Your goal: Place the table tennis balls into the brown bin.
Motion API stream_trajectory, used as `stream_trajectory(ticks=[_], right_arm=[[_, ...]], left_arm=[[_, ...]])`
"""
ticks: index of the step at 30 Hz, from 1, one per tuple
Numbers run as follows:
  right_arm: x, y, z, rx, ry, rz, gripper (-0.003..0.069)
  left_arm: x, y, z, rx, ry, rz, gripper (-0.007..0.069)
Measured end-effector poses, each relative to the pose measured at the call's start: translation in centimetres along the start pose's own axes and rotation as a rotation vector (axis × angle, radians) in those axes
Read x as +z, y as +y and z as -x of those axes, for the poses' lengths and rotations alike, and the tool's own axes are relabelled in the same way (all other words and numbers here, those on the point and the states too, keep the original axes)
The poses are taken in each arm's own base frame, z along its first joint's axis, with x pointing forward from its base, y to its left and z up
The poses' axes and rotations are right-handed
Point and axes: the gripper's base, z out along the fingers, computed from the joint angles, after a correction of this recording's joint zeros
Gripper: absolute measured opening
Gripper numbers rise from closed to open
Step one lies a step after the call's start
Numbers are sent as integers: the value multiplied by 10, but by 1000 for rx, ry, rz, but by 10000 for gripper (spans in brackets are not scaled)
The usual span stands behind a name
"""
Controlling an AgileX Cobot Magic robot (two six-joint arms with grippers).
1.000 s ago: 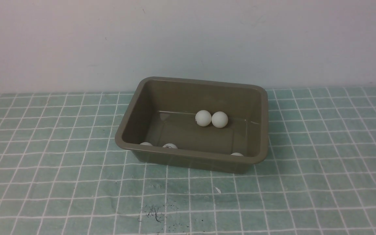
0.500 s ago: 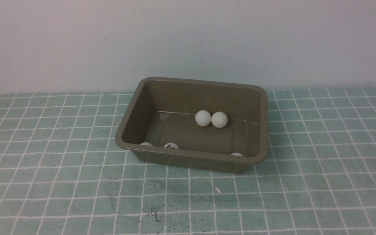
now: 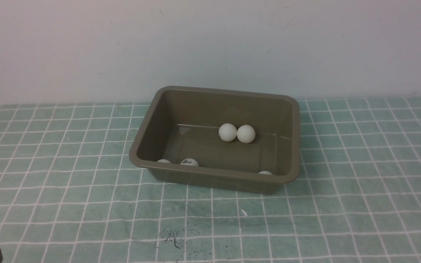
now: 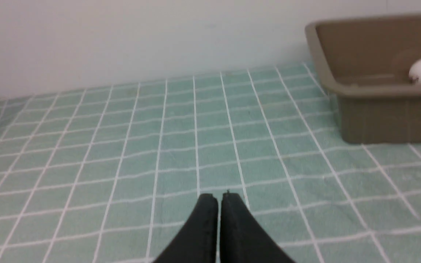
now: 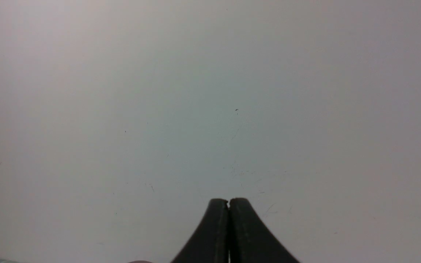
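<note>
Clearly, your left gripper (image 4: 219, 195) has its jaws pressed together on nothing, low over the checked cloth (image 4: 196, 146), with the brown bin (image 4: 342, 91) at about 2 o'clock from it. Your right gripper (image 5: 228, 201) is closed and empty too, facing only the pale wall (image 5: 210, 91). All five table tennis balls (image 3: 227, 132) lie inside the bin: two touching near its far wall, three half hidden behind its near rim. I judge the task finished. Open cloth surrounds the bin on every side, so you have free room.
</note>
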Motion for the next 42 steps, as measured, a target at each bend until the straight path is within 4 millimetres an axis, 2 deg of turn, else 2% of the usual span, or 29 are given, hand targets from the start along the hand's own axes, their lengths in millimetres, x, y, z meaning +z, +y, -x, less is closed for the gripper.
stream_trajectory(ticks=[3, 27, 31, 35, 36, 37, 38, 39, 42], right_arm=[[0, 0, 0, 0, 1, 0, -10], [0, 0, -2, -12, 7, -5, -10], [3, -6, -27, -51, 90, -120, -10], [1, -21, -90, -72, 288, -298, -10], [-1, -24, -101, -71, 323, -322, -10], [-6, -29, -126, -65, 405, -374, -10], [-7, -30, -128, -63, 419, -381, -10], [-11, -33, -140, -48, 479, -417, -10], [-12, -33, -141, -43, 482, -425, -10]], left_arm=[[0, -1, -6, 48, 60, -30, -5], [0, -2, -6, 69, 61, -52, -5], [0, -2, -6, 69, 61, -52, -5], [0, -2, -6, 70, 61, -53, -5], [0, -3, -6, 70, 61, -53, -5], [0, -3, -6, 70, 62, -54, -5], [0, -3, -6, 70, 62, -54, -5], [0, -3, -6, 70, 62, -54, -5], [0, -3, -6, 71, 62, -54, -5]])
